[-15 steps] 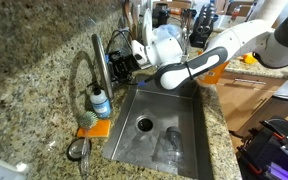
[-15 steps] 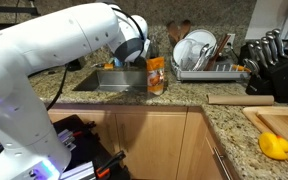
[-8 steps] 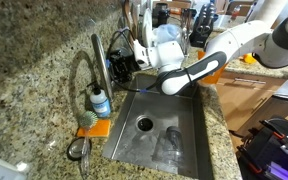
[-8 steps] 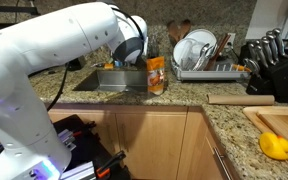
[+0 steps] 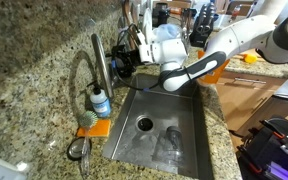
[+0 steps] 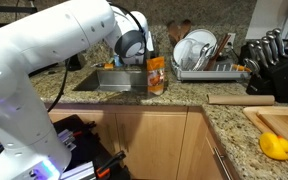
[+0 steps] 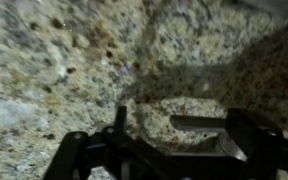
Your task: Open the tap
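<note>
The tap (image 5: 97, 62) is a tall grey-steel column with a high arched spout, standing at the far left of the sink (image 5: 189, 140) against the granite backsplash. My gripper (image 5: 118, 62) is right beside the tap's column, at handle height. In the wrist view, the gripper (image 7: 179, 132) faces the granite wall. Its dark fingers (image 7: 119, 122) stand wide apart, and a flat steel lever (image 7: 199, 122) lies between them, close to the right finger. I cannot tell whether a finger touches the lever. In the exterior view from the front, the arm hides the tap.
A small soap bottle (image 5: 101, 102) with a blue label and an orange sponge (image 5: 94, 127) sit by the tap's foot. A dish rack (image 6: 199, 52), an orange bottle (image 6: 156, 75), a knife block (image 6: 269, 62) and a rubber duck (image 6: 274, 145) are on the counter.
The arm has shifted slightly up and toward the backsplash, taking the gripper slightly away from the tap. Nothing else has moved.
</note>
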`<state>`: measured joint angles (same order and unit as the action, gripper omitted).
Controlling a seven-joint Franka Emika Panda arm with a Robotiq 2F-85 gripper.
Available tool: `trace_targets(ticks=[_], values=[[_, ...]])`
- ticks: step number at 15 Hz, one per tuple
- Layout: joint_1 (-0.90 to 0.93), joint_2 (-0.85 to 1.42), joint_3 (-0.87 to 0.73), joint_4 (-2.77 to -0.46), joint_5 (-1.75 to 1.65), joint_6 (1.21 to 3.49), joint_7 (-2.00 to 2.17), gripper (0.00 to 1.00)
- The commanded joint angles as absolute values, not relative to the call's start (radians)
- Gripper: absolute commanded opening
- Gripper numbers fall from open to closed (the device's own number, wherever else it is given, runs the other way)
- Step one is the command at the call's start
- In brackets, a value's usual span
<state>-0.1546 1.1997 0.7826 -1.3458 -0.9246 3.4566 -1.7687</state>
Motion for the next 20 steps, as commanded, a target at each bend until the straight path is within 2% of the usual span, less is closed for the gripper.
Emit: trace_targets(ticks=[1,3,6,12,13,16,20], values=[[-0.137,1.168,0.752,-1.234,-0.915,3.459,-1.852,1.00],[-0.108,1.170,0.721,-1.158,-0.851,3.458,-1.859,1.00],[-0.087,1.081,0.623,-1.283,-0.674,3.400,-1.732,1.00],[-0.134,1.067,0.758,-1.442,-0.637,3.335,-1.549,1.00],[-0.092,1.129,0.730,-1.344,-0.672,3.384,-1.589,1.00],[-0.109,1.123,0.755,-1.367,-0.671,3.360,-1.567,1.00],[-0.062,1.072,0.674,-1.375,-0.614,3.335,-1.522,1.00]])
